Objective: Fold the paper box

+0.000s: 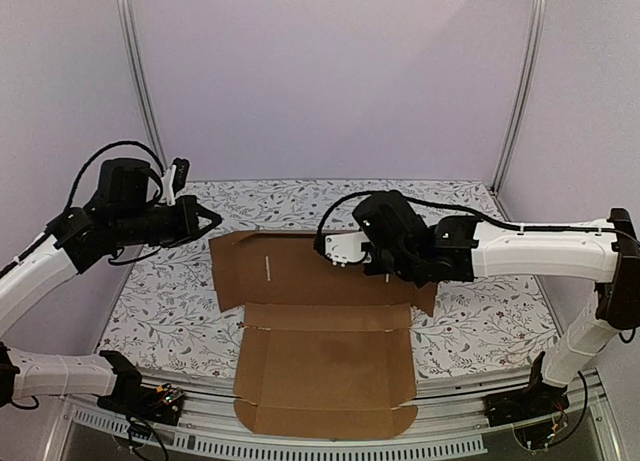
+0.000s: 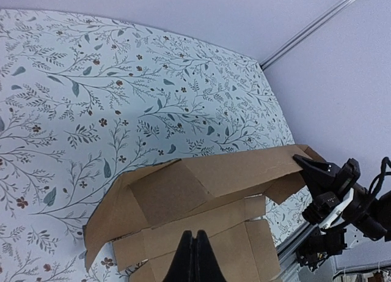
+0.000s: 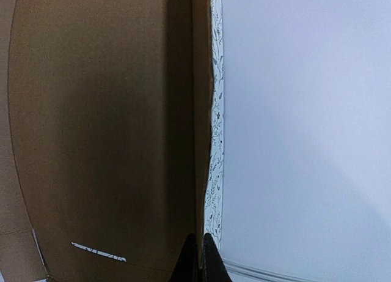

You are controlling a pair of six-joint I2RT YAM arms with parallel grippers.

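Gripper, right arm: the right gripper (image 3: 198, 256) is clamped on the edge of the far panel (image 1: 290, 266), with the card edge running up between its fingertips.
Gripper, left arm: the left gripper (image 2: 194, 257) has its fingers pressed together on nothing and hangs above the left side of the paper box (image 1: 325, 366).
Step in hand: raising the far panel along its crease, judging by the left wrist view, where that panel stands tilted off the desk (image 1: 160, 301).
Progress: early, I judge; most of the blank lies flat and no wall is locked.
Next move: probably needs the crease pinned by the free arm while the held panel is swung over. The card is stiff and may spring back or slide on the cloth.
Near panel: the near panel (image 1: 325, 421) is a broad, flat rectangle with rounded corners. Its front edge reaches past the cloth over the front rail (image 1: 205, 443).
Middle strip: a narrow band between two parallel creases, notched at both ends.
Far panel detail: a thin slot (image 1: 269, 266) is cut through it, and a side flap (image 1: 225, 271) hangs off its left.
Material: plain brown corrugated card, matte and unprinted, with clean die-cut edges.
Desk: covered in pale cloth printed with grey leafy sprigs, which looks smooth.
Backdrop: a flat lilac wall (image 1: 330, 81) framed by metal posts.
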